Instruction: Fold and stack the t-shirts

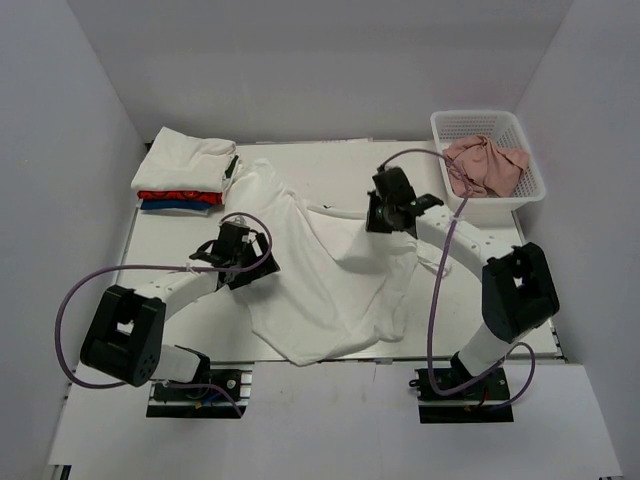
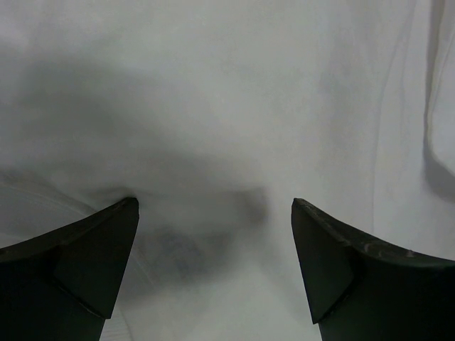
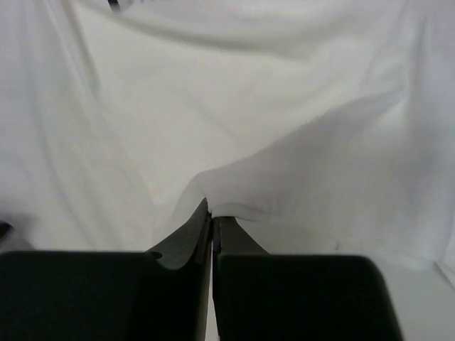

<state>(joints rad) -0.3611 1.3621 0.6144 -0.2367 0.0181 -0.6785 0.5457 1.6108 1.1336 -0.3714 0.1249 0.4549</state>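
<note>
Right gripper (image 3: 212, 213), arm stretched forward, pinches a soft raised fold of the rumpled white shirt (image 1: 330, 285); left gripper (image 2: 213, 206) points down over it, fingers spread wide.

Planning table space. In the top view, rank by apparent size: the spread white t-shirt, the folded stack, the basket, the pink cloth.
1. spread white t-shirt
2. basket and folded stack: look alike, unranked
3. pink cloth

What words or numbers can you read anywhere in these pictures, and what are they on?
No text can be read in any view.
On the folded white t-shirt atop the stack: only a dark mark at its right edge, too small to read.
On the spread white t-shirt: no print showing.
On the basket: no label showing.
</note>
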